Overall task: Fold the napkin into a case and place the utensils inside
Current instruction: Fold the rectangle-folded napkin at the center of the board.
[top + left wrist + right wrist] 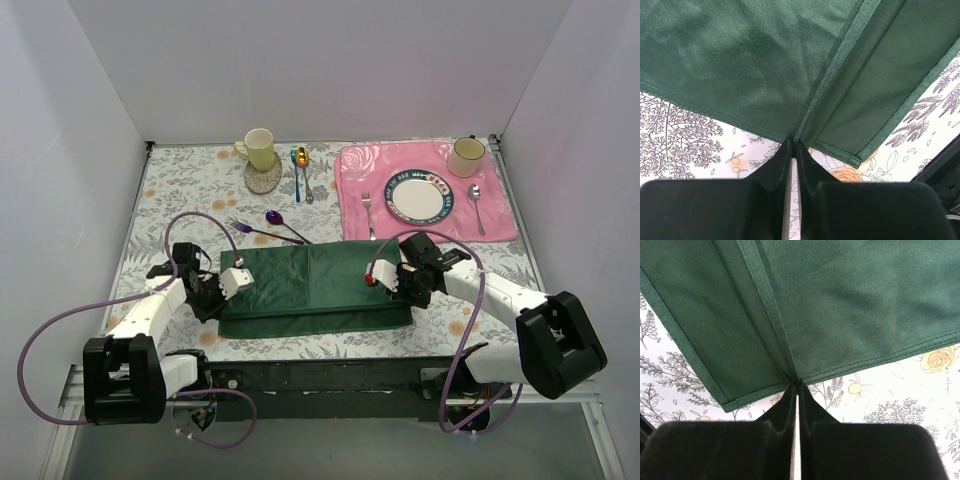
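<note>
Both finger pairs were pinched shut: left gripper (793, 150) and right gripper (796, 387) each clamped a hemmed corner of the dark green soft cloth napkin (310, 280), lying part-folded on the floral tablecloth (180, 190). The corners needed moving together, level, hems aligned

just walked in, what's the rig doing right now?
Both arms are working on the dark green cloth napkin, which lies folded into a wide rectangle on the floral table. The left gripper is shut on a hem at its left end, the right gripper on a hem at its right end. The shiny purple spoon and purple fork lie on the table just beyond it, not yet inside.
</note>
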`<action>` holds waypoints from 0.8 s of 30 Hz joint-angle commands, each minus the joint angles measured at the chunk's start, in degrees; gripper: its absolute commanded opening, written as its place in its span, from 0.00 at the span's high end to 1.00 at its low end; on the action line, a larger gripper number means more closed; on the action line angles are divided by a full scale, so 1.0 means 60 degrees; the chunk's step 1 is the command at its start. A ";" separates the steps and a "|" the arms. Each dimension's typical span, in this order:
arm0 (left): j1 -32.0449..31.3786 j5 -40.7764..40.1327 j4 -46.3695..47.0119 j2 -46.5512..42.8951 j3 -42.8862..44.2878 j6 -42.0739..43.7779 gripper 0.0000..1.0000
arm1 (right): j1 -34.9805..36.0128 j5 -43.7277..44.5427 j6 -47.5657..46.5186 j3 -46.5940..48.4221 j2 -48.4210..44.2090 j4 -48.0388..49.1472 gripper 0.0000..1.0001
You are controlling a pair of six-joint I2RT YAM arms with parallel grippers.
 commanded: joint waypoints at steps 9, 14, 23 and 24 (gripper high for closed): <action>-0.0623 -0.0651 0.1472 0.1319 0.0494 -0.0793 1.00 | -0.0199 0.1236 -0.0033 -0.0460 0.0063 0.0252 0.99; -0.0623 -0.0564 0.0595 0.0736 0.1021 -0.0530 1.00 | -0.0228 0.0827 0.0040 0.0490 -0.0360 -0.0714 0.99; -0.0623 -0.0344 -0.1384 -0.0365 0.1609 0.0451 1.00 | -0.0199 0.0313 -0.0062 0.0625 -0.1416 -0.1961 0.99; -0.0623 -0.0343 -0.1515 -0.0409 0.1579 0.0539 1.00 | -0.0199 0.0299 -0.0048 0.0581 -0.1387 -0.1947 0.99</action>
